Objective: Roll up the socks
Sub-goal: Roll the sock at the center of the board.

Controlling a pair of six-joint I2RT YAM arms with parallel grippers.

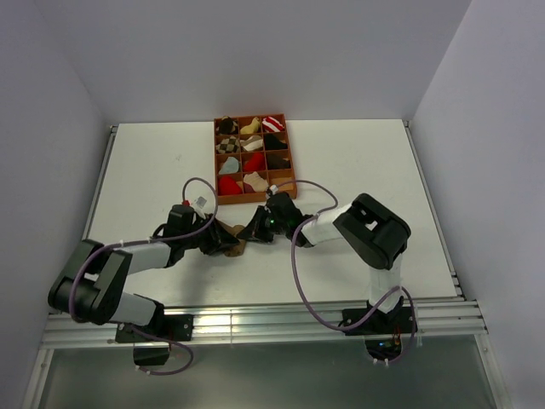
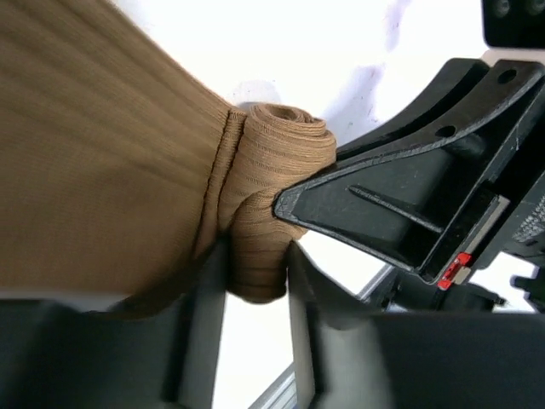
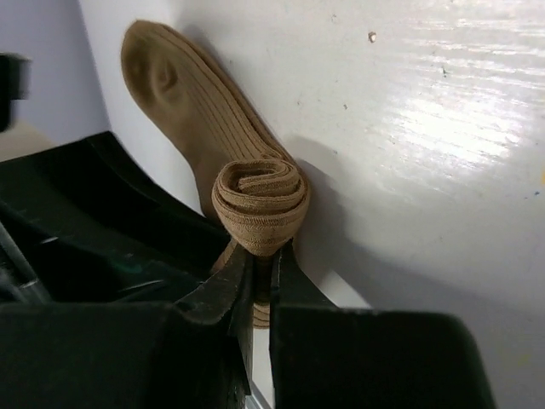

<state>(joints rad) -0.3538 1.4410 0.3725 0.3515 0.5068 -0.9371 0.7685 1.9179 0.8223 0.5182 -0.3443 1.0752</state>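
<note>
The plain brown sock [image 1: 239, 248] lies on the white table between my two grippers, one end wound into a tight roll [image 3: 260, 198]. The flat part [image 2: 102, 153] runs away from the roll. My left gripper [image 1: 226, 239] is partly open at one end of the roll [image 2: 257, 268]. My right gripper [image 1: 255, 231] pinches the other end, its jaws almost together on the fabric [image 3: 262, 274]. In the left wrist view the right gripper's black finger [image 2: 400, 200] presses against the roll. The red patterned sock and the beige striped sock do not show loose on the table.
A brown wooden tray [image 1: 215, 162] with several compartments stands just behind the grippers, holding small rolled bundles in red, beige, black, checkered and light blue. A metal rail [image 1: 255, 319] runs along the near table edge. Cables loop above both arms.
</note>
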